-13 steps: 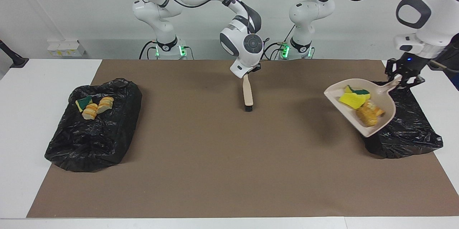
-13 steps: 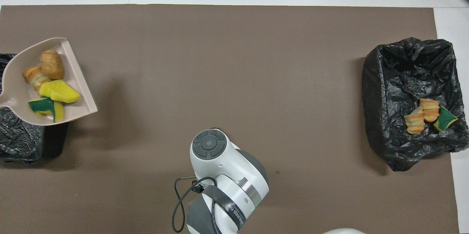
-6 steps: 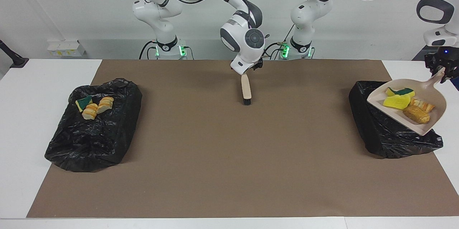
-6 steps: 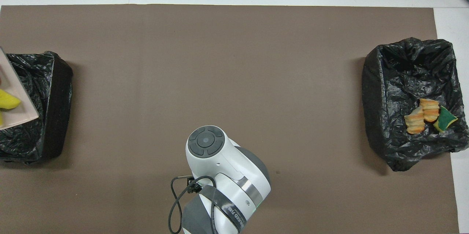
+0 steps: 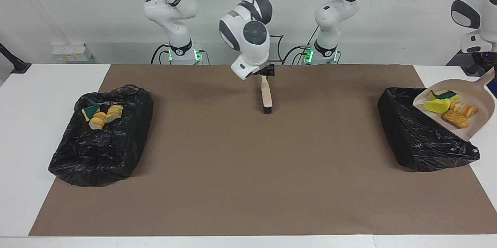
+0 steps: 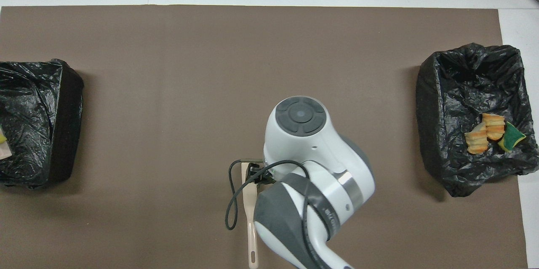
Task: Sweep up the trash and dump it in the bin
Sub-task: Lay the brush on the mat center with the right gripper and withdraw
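My left gripper (image 5: 483, 71) is shut on the handle of the beige dustpan (image 5: 479, 98), which hangs over the black-bagged bin (image 5: 419, 135) at the left arm's end of the table. The trash (image 5: 446, 108), yellow and green sponge scraps and tan bread chunks, lies inside the pan. The pan tilts with its handle up. The wooden brush (image 5: 266, 96) lies flat on the brown mat close to the robots. My right gripper (image 5: 268, 71) hovers by the brush's bristle end. In the overhead view the right wrist (image 6: 299, 117) stands beside the brush (image 6: 251, 218).
A second black-bagged bin (image 5: 101, 139) at the right arm's end holds a green sponge scrap and bread chunks (image 5: 101, 115). The brown mat (image 5: 248, 170) covers the table's middle. White tabletop (image 5: 23, 143) borders it. Both bins show in the overhead view (image 6: 38, 121) (image 6: 476, 92).
The left gripper carried the loaded dustpan sideways and up, to over the bin. The right gripper opened and rose while the brush stayed lying on the mat.
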